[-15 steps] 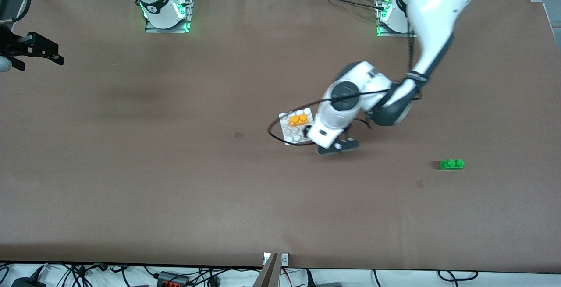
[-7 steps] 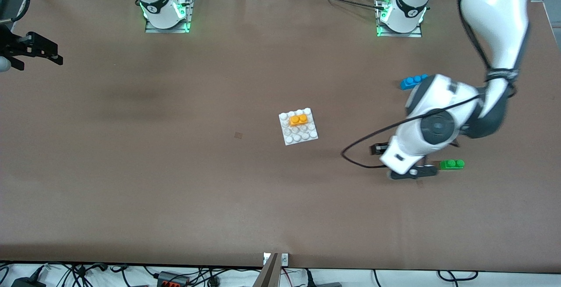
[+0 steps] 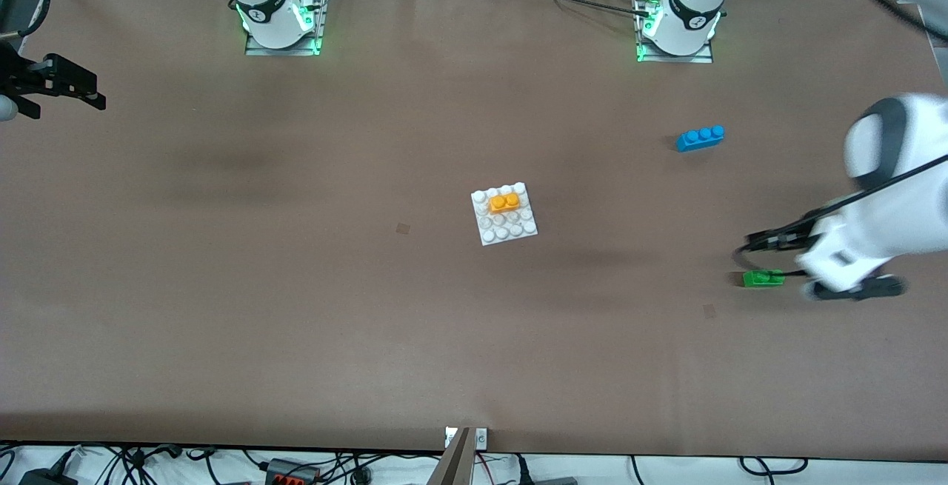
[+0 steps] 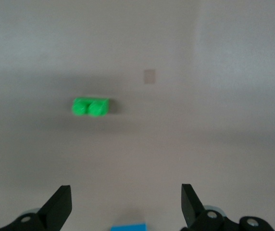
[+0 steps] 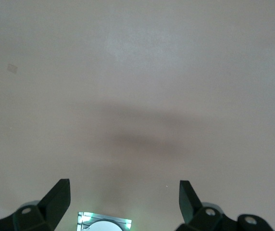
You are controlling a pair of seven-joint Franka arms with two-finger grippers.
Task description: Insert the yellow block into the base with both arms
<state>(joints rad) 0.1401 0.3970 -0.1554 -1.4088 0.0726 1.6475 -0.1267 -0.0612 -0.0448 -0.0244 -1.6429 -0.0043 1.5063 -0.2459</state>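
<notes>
The yellow block [image 3: 504, 203] sits pressed on the white studded base [image 3: 511, 231] at the middle of the table, on the rows farther from the front camera. My left gripper [image 3: 815, 266] is open and empty, up over the table near the left arm's end, beside the green brick [image 3: 763, 278]. In the left wrist view its jaws [image 4: 125, 202] stand wide apart with nothing between them. My right gripper [image 3: 70, 89] waits open and empty over the right arm's end of the table; in its wrist view [image 5: 124, 199] it shows bare table and a lit base plate.
The green two-stud brick [image 4: 90, 107] lies nearer the front camera than the blue three-stud brick [image 3: 700, 138]. The blue brick's edge shows in the left wrist view [image 4: 128, 227]. The right arm's lit base plate [image 5: 104, 222] shows in the right wrist view.
My left arm has swung away from the base toward the left arm's end of the table, past the green brick. The yellow block stays on the base. The right arm has not moved.
</notes>
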